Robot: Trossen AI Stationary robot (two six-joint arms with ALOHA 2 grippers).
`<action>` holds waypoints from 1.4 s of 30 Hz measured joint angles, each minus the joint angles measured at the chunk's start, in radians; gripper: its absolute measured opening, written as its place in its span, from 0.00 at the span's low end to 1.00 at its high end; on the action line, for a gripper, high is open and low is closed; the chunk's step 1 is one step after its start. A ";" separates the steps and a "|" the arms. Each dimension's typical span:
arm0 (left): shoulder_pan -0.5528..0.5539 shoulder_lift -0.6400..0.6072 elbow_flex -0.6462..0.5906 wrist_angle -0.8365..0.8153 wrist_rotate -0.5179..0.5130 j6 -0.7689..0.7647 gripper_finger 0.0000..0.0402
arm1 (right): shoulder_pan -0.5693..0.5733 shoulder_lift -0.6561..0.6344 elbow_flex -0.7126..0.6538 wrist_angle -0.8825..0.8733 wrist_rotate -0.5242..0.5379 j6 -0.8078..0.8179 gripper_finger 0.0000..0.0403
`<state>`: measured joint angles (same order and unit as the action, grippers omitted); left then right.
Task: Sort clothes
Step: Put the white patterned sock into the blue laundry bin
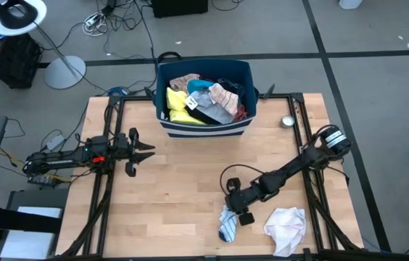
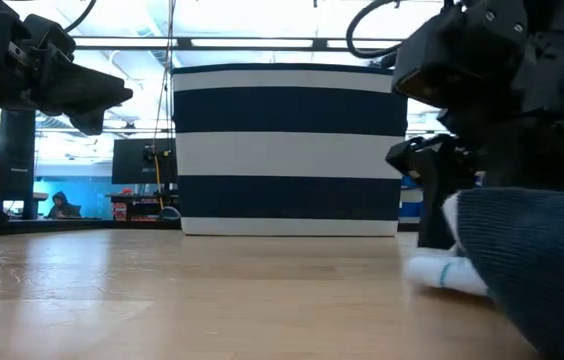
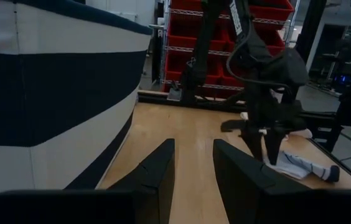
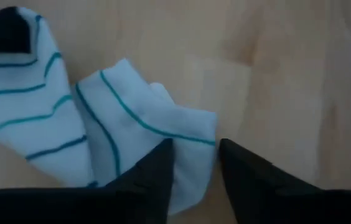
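The striped sock (image 4: 101,124) lay under the right gripper (image 4: 191,168), whose slightly parted fingers held nothing; closing might snag only a thin fold, which could slip free; the left gripper (image 1: 143,152) waited, empty, narrowly parted.

Striped navy bin (image 1: 206,129) on wooden table (image 1: 168,196), small metal can (image 1: 287,121) nearby

I see a white sock (image 1: 228,222) with teal stripes and a dark toe lying crumpled on the surface near the front edge. Just beside it sits a bunched white garment (image 1: 286,226). Yellow, grey, pink and black clothes (image 1: 203,101) are heaped together farther back.
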<state>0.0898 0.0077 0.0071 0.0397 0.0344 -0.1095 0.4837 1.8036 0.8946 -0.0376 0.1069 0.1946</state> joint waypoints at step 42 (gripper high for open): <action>0.000 0.000 0.000 0.000 0.000 0.000 0.29 | -0.691 -0.455 0.300 0.216 0.265 -0.565 0.00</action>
<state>0.0898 0.0078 0.0071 0.0394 0.0342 -0.1097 -0.2073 1.3488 1.1942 0.1784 0.3717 -0.3708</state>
